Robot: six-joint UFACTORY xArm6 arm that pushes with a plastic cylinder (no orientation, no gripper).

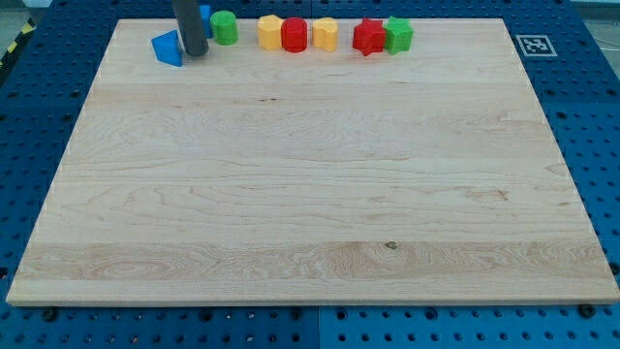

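Where the wooden board (310, 194) meets the view's top edge, my tip (196, 52) stands among the blocks at the view's upper left. The rod comes down from the top of the frame and its lower end rests on the board just to the right of a blue triangular block (168, 48), close enough that I cannot tell whether they touch. A second blue block (205, 14) shows only as a sliver behind the rod's right side, its shape hidden. Just to the right of that is a green cylinder (225, 27), near the rod but apart from the tip.

There are no fingers on this arm, only the straight dark rod, so nothing is spread or pinched.

Further along the top edge runs a tight row: a yellow block (268, 31), a red cylinder (294, 35) touching it, and a second yellow block (325, 34) touching the cylinder's other side. A small gap follows, then a red star-shaped block (367, 37) pressed against a green star-shaped block (398, 35). All of these lie well apart from the tip.

The board sits on a blue perforated table (591, 116), with a black-and-white marker tag (534, 45) at the view's upper right.
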